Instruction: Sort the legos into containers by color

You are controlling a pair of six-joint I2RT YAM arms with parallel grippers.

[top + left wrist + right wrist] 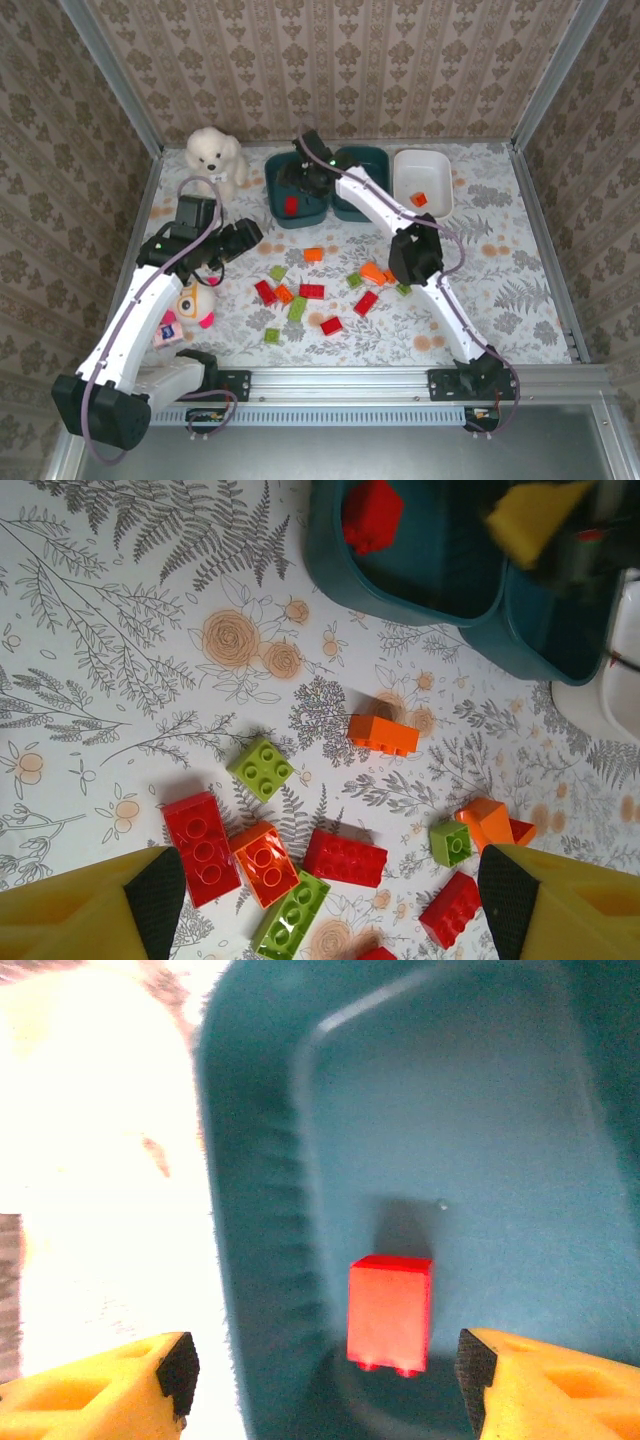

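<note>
A red brick point(390, 1312) lies on the floor of a dark teal tub point(260, 1210), straight below the right gripper point(324, 1375), whose fingers are spread wide and hold nothing. Farther to that gripper's right stand a second teal tub point(372, 160) and a white tub point(425, 170) with an orange brick point(418, 199) inside. The left gripper point(332, 905) hangs open and empty above the loose bricks point(345, 858), red, orange and green, scattered on the table point(120, 630).
</note>
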